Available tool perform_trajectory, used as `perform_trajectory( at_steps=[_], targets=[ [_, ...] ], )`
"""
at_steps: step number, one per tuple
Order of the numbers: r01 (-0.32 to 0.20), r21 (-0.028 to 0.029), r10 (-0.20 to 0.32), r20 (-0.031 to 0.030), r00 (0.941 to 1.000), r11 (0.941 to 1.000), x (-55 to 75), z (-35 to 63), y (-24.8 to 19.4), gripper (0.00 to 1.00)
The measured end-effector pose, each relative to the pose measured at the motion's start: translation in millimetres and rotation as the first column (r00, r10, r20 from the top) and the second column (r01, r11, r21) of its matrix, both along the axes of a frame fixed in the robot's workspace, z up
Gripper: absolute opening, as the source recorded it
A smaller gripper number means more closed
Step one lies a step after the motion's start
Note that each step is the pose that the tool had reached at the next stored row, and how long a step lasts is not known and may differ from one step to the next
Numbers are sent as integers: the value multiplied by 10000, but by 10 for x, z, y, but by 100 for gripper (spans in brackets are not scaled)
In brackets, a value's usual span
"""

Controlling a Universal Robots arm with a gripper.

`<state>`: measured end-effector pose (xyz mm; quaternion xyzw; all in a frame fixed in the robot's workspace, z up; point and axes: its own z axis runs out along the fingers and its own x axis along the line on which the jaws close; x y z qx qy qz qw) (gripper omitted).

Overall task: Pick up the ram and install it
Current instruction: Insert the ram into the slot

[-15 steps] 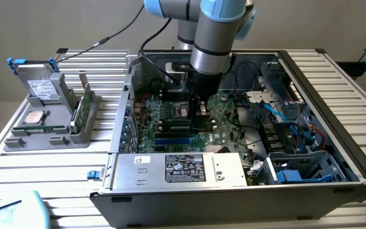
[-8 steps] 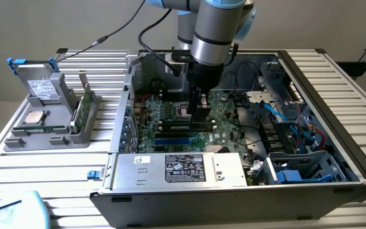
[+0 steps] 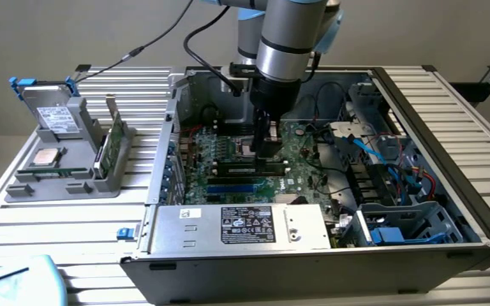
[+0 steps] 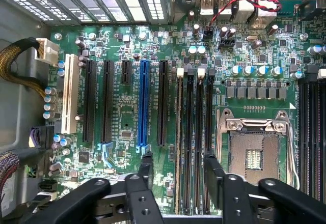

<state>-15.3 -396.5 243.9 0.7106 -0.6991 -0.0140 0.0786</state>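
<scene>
- While the gripper (image 4: 178,167) hung low over the motherboard (image 4: 122,127), its fingers (image 4: 147,165) stood wide apart and held nothing.
- The ram (image 4: 179,142) looked to sit edge-up in the first memory slot, directly between the two fingertips; whether it was fully latched I couldn't tell.
- In the exterior view, the gripper (image 3: 267,153) was just above the ram (image 3: 249,169), whose long axis ran 9-to-3. The jaws straddled its broad faces.
- My read: the stick was released or nearly so. Nothing stood between fingers and stick.
- The neighbouring memory slots (image 4: 199,142) lay just beside it and appeared empty.
- The open CPU socket (image 4: 254,152) was near on one flank, the blue expansion slot (image 4: 143,102) on the other.
- Outward in the exterior view: power supply (image 3: 245,226) at 6 o'clock, loose cables (image 3: 381,159) at 3 o'clock.
- The grey tray (image 3: 66,185), holding the bracketed green card (image 3: 113,143), sat well apart at 9 o'clock, outside the case.
</scene>
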Motion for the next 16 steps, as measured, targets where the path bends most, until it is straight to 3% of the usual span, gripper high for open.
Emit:
perform_trajectory(
  at_steps=[1,2,6,8,16],
  targets=[
    [0,0,0,0,10000,10000,0,0,0,49],
    [0,0,0,0,10000,10000,0,0,0,36],
    [10,-1,-10,0,10000,10000,0,0,0,25],
    [27,-1,-27,0,10000,10000,0,1,2,13],
    [85,2,-85,33,10000,10000,59,0,6,10]
  ],
)
